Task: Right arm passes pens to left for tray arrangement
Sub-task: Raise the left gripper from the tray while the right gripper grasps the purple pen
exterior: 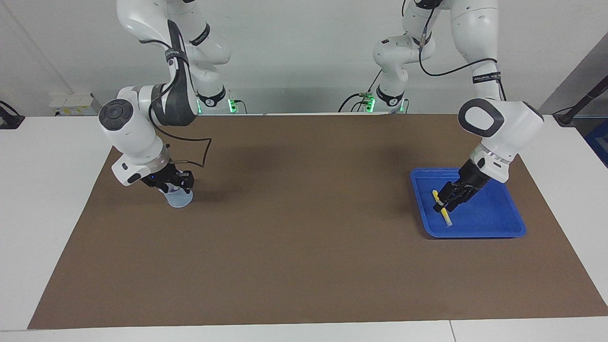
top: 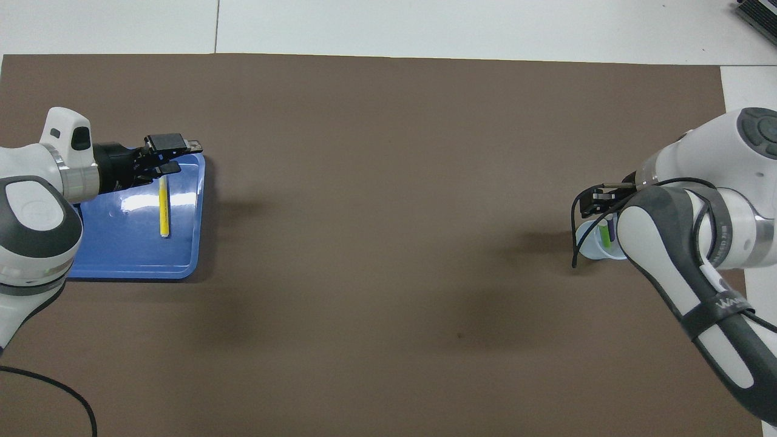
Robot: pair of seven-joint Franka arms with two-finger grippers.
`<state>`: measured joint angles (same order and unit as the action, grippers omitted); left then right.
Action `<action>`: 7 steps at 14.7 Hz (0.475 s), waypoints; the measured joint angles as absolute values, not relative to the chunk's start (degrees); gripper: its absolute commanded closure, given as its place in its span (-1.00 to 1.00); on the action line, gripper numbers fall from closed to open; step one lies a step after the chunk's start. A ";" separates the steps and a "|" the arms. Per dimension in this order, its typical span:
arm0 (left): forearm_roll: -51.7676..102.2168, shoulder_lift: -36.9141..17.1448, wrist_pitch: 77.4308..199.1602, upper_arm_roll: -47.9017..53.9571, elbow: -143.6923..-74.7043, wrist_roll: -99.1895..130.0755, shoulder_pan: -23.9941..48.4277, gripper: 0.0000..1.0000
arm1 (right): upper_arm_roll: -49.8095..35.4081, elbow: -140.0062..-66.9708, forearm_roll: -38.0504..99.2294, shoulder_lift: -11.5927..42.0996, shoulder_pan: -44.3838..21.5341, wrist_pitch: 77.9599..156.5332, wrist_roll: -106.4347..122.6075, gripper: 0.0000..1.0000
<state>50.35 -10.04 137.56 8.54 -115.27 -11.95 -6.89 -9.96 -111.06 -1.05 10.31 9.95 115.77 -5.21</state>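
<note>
The blue tray point(exterior: 494, 213) lies at the left arm's end of the table. The yellow pen point(exterior: 446, 218) lies flat in it, alone; it also shows in the overhead view point(top: 164, 209). My left gripper point(exterior: 445, 203) hangs open and empty just above the pen, over the tray's rim in the overhead view point(top: 176, 156). My right gripper point(exterior: 178, 183) is at the mouth of the pale-blue cup point(exterior: 180, 199) at the right arm's end. The green pen point(top: 604, 235) stands in the cup point(top: 592, 246). The purple pen is hidden.
A brown mat point(exterior: 304, 228) covers the table between cup and tray. The right arm's black cable point(exterior: 199, 147) loops above the cup.
</note>
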 measured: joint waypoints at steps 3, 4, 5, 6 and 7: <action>54.86 -9.49 135.33 9.00 -114.66 -8.79 -6.88 -0.92 | -9.83 -111.34 -1.04 10.29 10.23 115.24 -5.23 0.12; 56.55 -9.43 134.14 9.00 -114.15 -7.73 -6.88 -0.92 | -9.76 -111.36 -1.04 10.27 10.29 114.74 -5.23 0.22; 57.65 -9.39 133.02 9.03 -113.70 -6.47 -6.88 -0.92 | -9.70 -111.37 -1.04 10.25 10.35 114.50 -5.23 0.31; 58.32 -9.35 132.12 9.11 -113.34 -4.85 -6.88 -0.94 | -9.69 -111.37 -1.04 10.24 10.43 114.45 -5.23 0.35; 59.36 -9.30 131.41 9.24 -113.05 -3.33 -6.88 -0.95 | -9.68 -111.37 -1.04 10.23 10.52 114.38 -5.23 0.39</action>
